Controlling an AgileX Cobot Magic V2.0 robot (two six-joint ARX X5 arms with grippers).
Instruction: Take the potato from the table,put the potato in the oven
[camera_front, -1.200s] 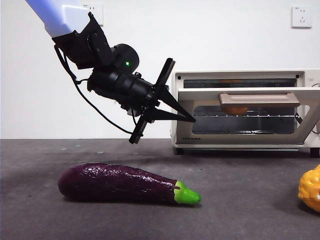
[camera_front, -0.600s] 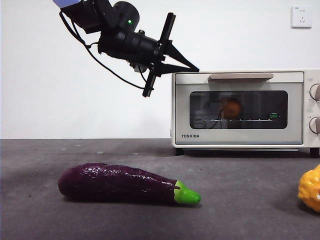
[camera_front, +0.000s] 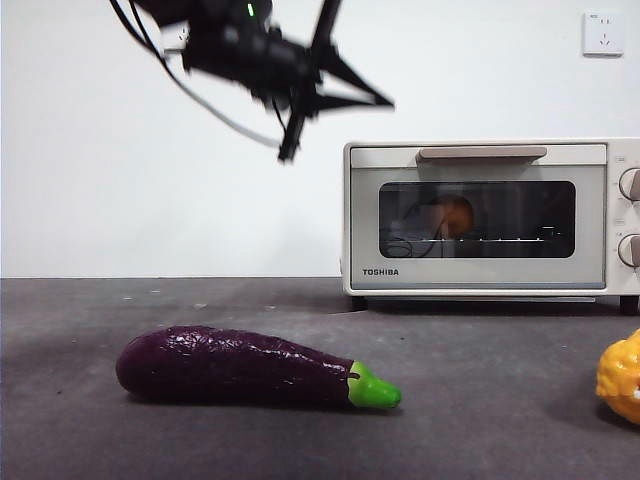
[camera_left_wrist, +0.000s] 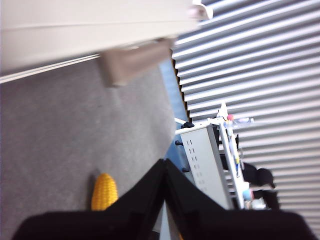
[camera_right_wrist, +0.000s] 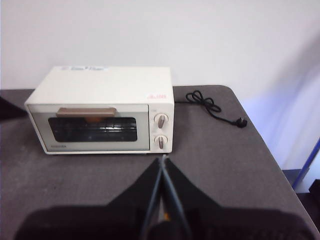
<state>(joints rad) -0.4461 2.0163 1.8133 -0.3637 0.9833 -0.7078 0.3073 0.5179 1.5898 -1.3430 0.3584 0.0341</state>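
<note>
Hovering above the oven (camera_front: 478, 216), left end effector (camera_front: 385, 100) closed, empty.

The oven (camera_front: 480, 218) stands at the back right of the table (camera_front: 200, 440), door shut, with the potato (camera_front: 457, 215) inside on the rack. The eggplant (camera_front: 255, 367) lies in front, to the left. 1 bumpy item (camera_front: 622, 376) sits at the right edge. The left gripper (camera_front: 372, 98) hangs above the oven's upper left corner.

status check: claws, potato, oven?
Left claw shut, empty, high beside the oven. Right claw shut, waiting. Potato inside, door closed. Eggplant on table, clear of it.
</note>
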